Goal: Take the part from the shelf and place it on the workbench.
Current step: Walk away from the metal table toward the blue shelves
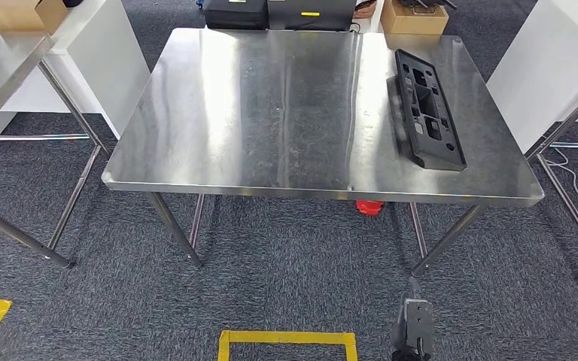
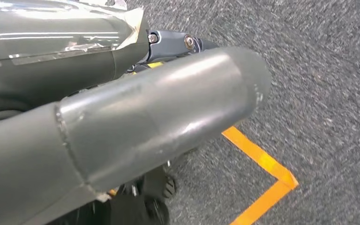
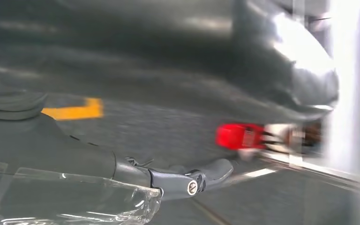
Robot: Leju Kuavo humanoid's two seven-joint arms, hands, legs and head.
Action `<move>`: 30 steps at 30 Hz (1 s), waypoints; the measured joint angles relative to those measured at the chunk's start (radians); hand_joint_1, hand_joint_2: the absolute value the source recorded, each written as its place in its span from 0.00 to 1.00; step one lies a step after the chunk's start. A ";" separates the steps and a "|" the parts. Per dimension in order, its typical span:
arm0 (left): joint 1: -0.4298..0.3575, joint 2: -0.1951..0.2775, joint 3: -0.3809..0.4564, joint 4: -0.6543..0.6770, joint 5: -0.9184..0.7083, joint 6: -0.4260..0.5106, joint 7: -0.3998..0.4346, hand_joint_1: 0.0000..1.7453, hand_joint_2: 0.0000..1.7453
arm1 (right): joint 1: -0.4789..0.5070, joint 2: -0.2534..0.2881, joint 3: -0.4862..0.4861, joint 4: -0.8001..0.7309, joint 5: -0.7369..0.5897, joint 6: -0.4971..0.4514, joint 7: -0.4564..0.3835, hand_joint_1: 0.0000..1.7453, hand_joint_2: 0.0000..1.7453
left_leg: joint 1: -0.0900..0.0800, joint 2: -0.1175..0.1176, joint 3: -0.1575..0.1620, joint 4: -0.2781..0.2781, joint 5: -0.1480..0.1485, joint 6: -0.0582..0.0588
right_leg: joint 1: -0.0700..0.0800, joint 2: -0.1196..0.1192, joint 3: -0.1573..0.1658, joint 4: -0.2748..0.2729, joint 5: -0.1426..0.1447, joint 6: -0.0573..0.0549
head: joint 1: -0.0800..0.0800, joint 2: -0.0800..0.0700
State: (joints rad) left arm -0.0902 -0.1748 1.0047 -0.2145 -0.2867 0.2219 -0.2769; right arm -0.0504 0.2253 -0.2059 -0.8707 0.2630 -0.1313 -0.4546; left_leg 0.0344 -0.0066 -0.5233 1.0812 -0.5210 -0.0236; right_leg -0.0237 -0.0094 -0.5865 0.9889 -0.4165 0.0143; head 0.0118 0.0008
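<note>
Right robot hand [image 1: 412,331] low, grip state unclear; black part [image 1: 426,107] flat on workbench [image 1: 271,113].

A flat black plastic part [image 1: 427,110] lies on the right side of the stainless-steel workbench [image 1: 271,113], running near to far beside its right edge. A small red object [image 1: 369,207] sits on the floor under the bench's near edge. A cardboard box [image 1: 414,16] stands behind the far right corner, black cases [image 1: 278,13] behind the far edge. A second steel table [image 1: 0,60] stands left, with yellow floor tape [image 1: 286,340] nearest.
</note>
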 joint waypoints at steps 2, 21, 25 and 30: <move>-0.001 -0.002 0.000 0.000 -0.009 0.004 0.002 0.00 0.00 | -0.036 -0.005 -0.051 0.101 -0.097 0.064 0.026 0.00 0.00 | -0.004 -0.007 0.033 -0.061 -0.009 0.009 | 0.005 0.002 -0.013 0.011 0.011 0.016 | -0.001 0.000; -0.001 -0.012 0.016 -0.003 -0.055 0.009 0.021 0.00 0.00 | -0.122 0.027 -0.253 0.585 -0.164 0.200 0.265 0.00 0.00 | -0.025 0.012 -0.145 -0.081 0.173 0.037 | 0.020 0.007 0.154 -0.034 -0.129 0.009 | 0.006 0.000; 0.003 -0.012 0.016 -0.002 -0.066 0.006 0.029 0.00 0.00 | -0.124 0.032 -0.242 0.601 -0.162 0.210 0.284 0.00 0.00 | -0.017 0.006 -0.186 0.076 0.000 0.019 | 0.013 -0.001 0.116 -0.036 -0.084 -0.034 | -0.002 0.000; 0.003 -0.012 0.014 -0.002 -0.078 -0.012 0.031 0.00 0.00 | -0.123 0.032 -0.239 0.612 -0.165 0.232 0.294 0.00 0.00 | -0.007 0.005 -0.103 0.133 0.027 0.005 | 0.015 -0.005 0.052 -0.010 -0.044 -0.023 | -0.004 0.000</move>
State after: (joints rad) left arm -0.0875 -0.1865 1.0182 -0.2167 -0.3651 0.2103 -0.2454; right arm -0.1737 0.2575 -0.4454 -0.2592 0.0982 0.1009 -0.1608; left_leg 0.0276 -0.0012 -0.6264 1.2146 -0.4942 -0.0182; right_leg -0.0089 -0.0149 -0.5350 0.9792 -0.4610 -0.0092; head 0.0082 0.0008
